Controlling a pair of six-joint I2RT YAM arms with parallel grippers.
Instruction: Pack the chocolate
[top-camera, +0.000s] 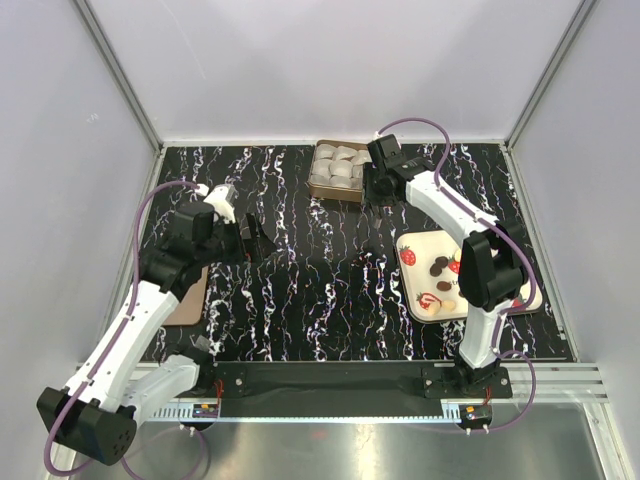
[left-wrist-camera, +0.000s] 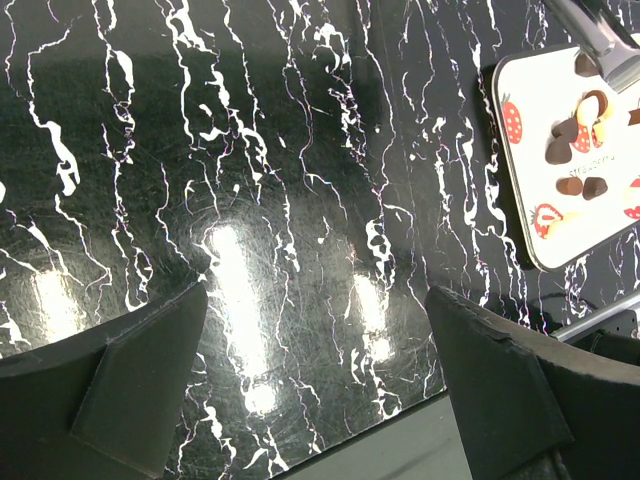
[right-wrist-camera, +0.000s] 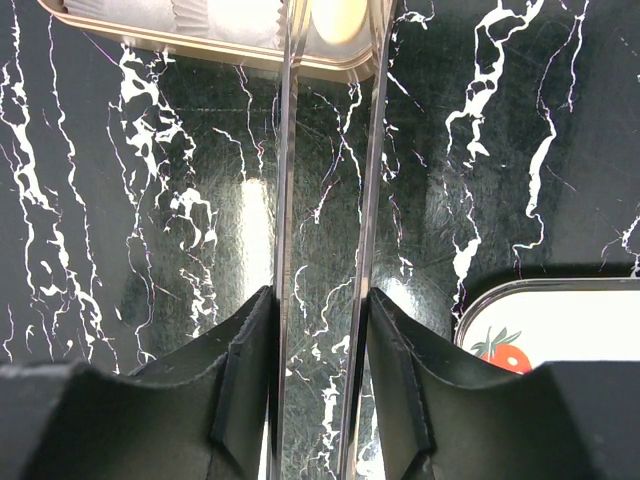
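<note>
Several dark and pale chocolates (top-camera: 441, 266) lie on the white strawberry-print tray (top-camera: 412, 243) at the right; they also show in the left wrist view (left-wrist-camera: 576, 140). My right gripper (right-wrist-camera: 320, 300) is shut on a pair of metal tongs (right-wrist-camera: 284, 150). The tong tips reach over the tan box (right-wrist-camera: 200, 45) of white paper cups (right-wrist-camera: 220, 10), with a pale cream chocolate (right-wrist-camera: 338, 18) between them. I cannot tell whether the chocolate is gripped or resting in the box. My left gripper (left-wrist-camera: 315, 300) is open and empty above the bare mat.
The box (top-camera: 338, 170) stands at the back centre, with my right gripper (top-camera: 378, 178) beside its right side. My left gripper (top-camera: 250, 240) hovers at the mat's left. A brown board (top-camera: 190, 300) lies under the left arm. The right arm's elbow hangs over the tray.
</note>
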